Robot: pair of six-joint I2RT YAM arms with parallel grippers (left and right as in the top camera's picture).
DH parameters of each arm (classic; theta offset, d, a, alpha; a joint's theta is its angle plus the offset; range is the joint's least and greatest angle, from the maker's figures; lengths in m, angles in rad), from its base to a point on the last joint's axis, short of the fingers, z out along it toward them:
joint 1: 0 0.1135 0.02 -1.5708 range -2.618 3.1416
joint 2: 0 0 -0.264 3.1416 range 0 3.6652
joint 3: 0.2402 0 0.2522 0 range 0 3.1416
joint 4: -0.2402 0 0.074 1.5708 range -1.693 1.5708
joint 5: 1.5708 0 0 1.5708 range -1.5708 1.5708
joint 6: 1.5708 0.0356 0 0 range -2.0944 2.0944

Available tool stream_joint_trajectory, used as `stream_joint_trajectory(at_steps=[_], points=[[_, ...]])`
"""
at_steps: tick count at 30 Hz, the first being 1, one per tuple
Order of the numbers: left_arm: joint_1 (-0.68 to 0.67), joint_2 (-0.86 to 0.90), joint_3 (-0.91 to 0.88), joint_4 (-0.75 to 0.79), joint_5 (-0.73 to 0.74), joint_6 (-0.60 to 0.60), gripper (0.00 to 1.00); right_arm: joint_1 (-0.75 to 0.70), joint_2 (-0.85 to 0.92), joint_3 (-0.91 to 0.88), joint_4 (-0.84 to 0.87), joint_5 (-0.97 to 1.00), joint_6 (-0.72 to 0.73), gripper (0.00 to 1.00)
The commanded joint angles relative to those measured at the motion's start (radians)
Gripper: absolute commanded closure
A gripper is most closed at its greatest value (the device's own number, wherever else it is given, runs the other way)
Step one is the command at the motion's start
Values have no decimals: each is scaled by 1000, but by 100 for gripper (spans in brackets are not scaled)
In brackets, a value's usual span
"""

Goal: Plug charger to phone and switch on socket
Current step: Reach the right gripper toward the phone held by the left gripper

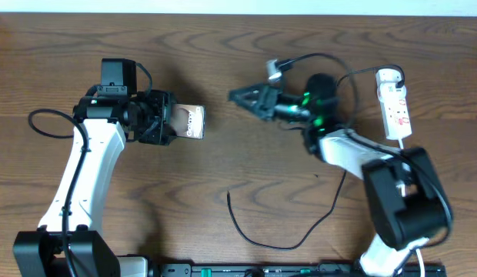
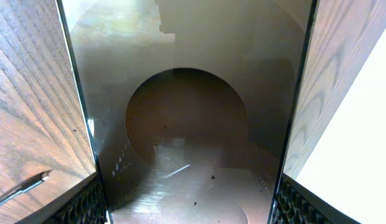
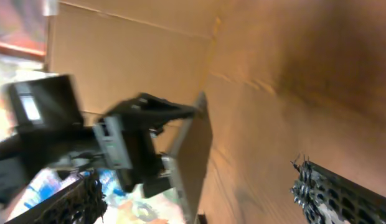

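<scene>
The phone [image 1: 194, 121] is a brown slab with a darker circle. It is lifted off the table, and my left gripper [image 1: 172, 121] is shut on it. In the left wrist view the phone [image 2: 193, 124] fills the gap between both fingers [image 2: 87, 208]. My right gripper [image 1: 243, 100] stands open a short way right of the phone, pointing at it, with nothing held. Its wrist view shows the phone [image 3: 196, 149] edge-on ahead, between wide fingertips [image 3: 330, 193]. The black charger [image 1: 277, 245] lies curled on the table near the front, its free end at the left. The white socket [image 1: 394, 104] lies at the far right.
The socket's white cord [image 1: 404, 150] runs down past my right arm's base [image 1: 404, 204]. A small silver-and-black wrist camera [image 1: 275, 71] with a black lead sits behind my right gripper. My left arm's base [image 1: 58, 254] stands at the front left.
</scene>
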State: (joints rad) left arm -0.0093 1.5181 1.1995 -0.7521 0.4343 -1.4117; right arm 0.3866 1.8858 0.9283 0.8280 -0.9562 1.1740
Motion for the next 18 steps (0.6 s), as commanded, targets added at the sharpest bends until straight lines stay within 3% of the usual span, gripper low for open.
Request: stream_joint_trajectory(at_steps=[1, 9, 18], points=[[-26, -16, 28, 1, -63, -62, 93, 63, 42, 13, 11, 79, 66, 1], [-120, -16, 28, 2, -216, -74, 93, 137, 50, 13, 54, 98, -5, 1], [-182, -16, 28, 21, -225, -121, 93, 184, 50, 13, 51, 94, -58, 5]])
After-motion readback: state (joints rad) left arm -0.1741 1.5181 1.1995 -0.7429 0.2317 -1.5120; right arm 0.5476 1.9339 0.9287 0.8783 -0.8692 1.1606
